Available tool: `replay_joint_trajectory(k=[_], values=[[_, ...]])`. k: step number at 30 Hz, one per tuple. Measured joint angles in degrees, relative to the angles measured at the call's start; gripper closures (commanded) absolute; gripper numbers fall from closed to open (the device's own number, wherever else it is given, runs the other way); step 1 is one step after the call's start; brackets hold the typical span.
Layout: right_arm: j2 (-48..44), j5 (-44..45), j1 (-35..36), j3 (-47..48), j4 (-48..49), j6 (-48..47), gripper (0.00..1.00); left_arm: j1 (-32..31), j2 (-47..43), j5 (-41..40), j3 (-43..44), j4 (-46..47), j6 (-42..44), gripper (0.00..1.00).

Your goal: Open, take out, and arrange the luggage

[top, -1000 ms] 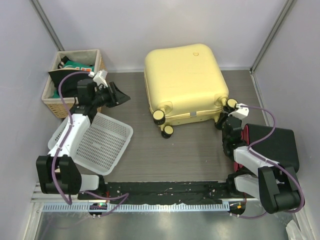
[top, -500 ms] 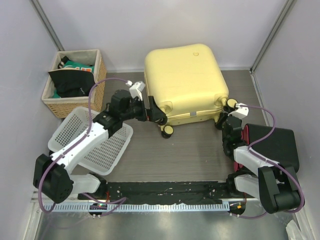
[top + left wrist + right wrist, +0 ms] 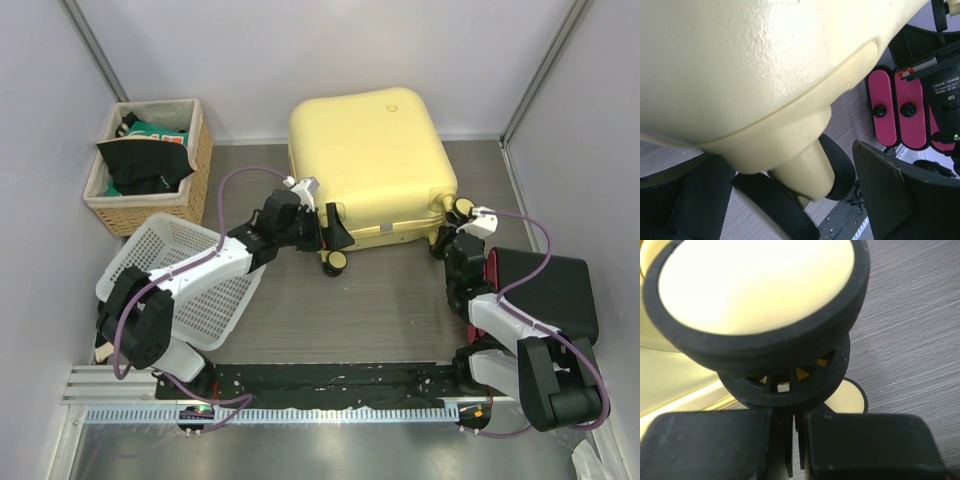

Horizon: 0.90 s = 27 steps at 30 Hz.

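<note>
The pale-yellow luggage (image 3: 368, 160) lies closed and flat at the back middle, its caster wheels facing me. My left gripper (image 3: 332, 231) is open at its front-left corner. In the left wrist view the luggage shell (image 3: 740, 65) fills the top, and the gripper (image 3: 800, 192) has its jaws spread either side of a black caster wheel (image 3: 840, 167). My right gripper (image 3: 449, 243) sits at the front-right wheels. In the right wrist view it (image 3: 796, 415) is shut, its fingertips against a cream-and-black wheel (image 3: 760, 290).
A wicker basket (image 3: 150, 165) of dark clothes stands at the back left. A white plastic basket (image 3: 190, 280) lies tilted under the left arm. A black hard case with a red edge (image 3: 545, 285) sits at the right, beside the right arm.
My left arm has swung right from the wicker basket across to the luggage's front-left wheel. The right arm and the luggage have not moved.
</note>
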Motion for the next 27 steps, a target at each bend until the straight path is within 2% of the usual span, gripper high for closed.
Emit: replay_joint_trajectory(k=[1,4,5,6,7,9,18,27], values=[[0.00,-0.04,0.00,-0.02,0.00,0.04,0.99,-0.22,0.52,-0.37,0.00,0.50,-0.50,0.01],[0.00,-0.22,0.00,-0.09,0.00,0.39,0.99,-0.74,1.01,-1.57,0.00,1.51,-2.01,0.33],[0.00,-0.26,0.00,-0.11,0.00,0.44,0.99,-0.79,1.03,-1.90,0.00,1.68,-2.40,0.54],[0.00,-0.26,0.00,-0.11,0.00,0.55,0.99,-0.83,1.01,-2.14,0.00,1.81,-3.02,0.64],[0.00,-0.26,0.00,-0.11,0.00,0.63,0.99,-0.90,1.01,-2.03,0.00,1.97,-3.52,0.83],[0.00,-0.28,-0.02,-0.11,-0.04,0.85,0.99,-1.07,0.96,-2.89,0.00,2.05,-3.87,0.99],[-0.24,-1.49,0.22,-0.24,0.11,1.70,0.99,0.68,-3.37,-5.14,-5.05,5.75,-3.89,1.00],[0.00,-12.83,3.15,-0.42,1.77,2.62,0.99,13.86,-8.15,0.87,-7.89,3.30,0.83,1.00]])
